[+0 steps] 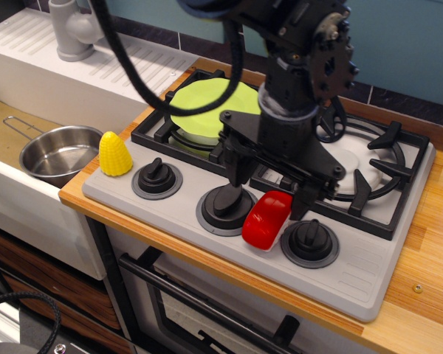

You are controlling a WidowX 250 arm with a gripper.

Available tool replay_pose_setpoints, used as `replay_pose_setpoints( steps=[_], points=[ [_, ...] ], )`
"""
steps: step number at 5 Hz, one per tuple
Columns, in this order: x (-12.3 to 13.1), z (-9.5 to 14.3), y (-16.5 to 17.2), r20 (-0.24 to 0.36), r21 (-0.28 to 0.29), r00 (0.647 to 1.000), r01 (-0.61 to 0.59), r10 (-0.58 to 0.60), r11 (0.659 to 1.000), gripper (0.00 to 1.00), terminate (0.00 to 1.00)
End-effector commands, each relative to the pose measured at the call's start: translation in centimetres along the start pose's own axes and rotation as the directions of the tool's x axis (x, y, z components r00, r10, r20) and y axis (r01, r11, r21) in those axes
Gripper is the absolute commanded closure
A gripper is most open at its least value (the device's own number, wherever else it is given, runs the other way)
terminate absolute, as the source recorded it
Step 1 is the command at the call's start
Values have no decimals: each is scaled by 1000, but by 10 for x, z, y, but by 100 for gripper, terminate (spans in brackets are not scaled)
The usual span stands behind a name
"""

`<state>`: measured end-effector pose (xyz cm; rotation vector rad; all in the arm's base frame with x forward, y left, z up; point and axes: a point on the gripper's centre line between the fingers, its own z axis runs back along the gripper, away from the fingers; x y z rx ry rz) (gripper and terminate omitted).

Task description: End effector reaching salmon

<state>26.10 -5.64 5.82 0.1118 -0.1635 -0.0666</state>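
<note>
The salmon point(266, 219) lies on the stove's front panel point(354, 276), between the middle knob point(227, 203) and the right knob point(309, 237); the end effector point(272, 184) stands over it, one prong on each side; the left knob point(156, 177) sits further left, the corn point(114, 153) beside it; the plate point(207, 110) rests on the left burner behind; the pot point(55, 153) lies in the sink at left

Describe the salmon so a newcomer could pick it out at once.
Look at the grey toy stove on the wooden counter, along its front row of three black knobs. The salmon lies between the middle knob and the right knob, below the gripper. It alone is glossy red; the knobs are black.
</note>
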Motion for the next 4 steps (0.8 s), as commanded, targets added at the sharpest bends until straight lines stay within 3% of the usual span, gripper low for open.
replay_pose_setpoints(
  steps=[1,3,4],
  points=[
    [-1,8,-7,54,-19,999,-5,6,1000,0,0],
    [3,-5,-7,84,-27,996,12,-10,1000,0,0],
    [9,-12,-2,105,-26,994,30,-27,999,0,100]
  ],
)
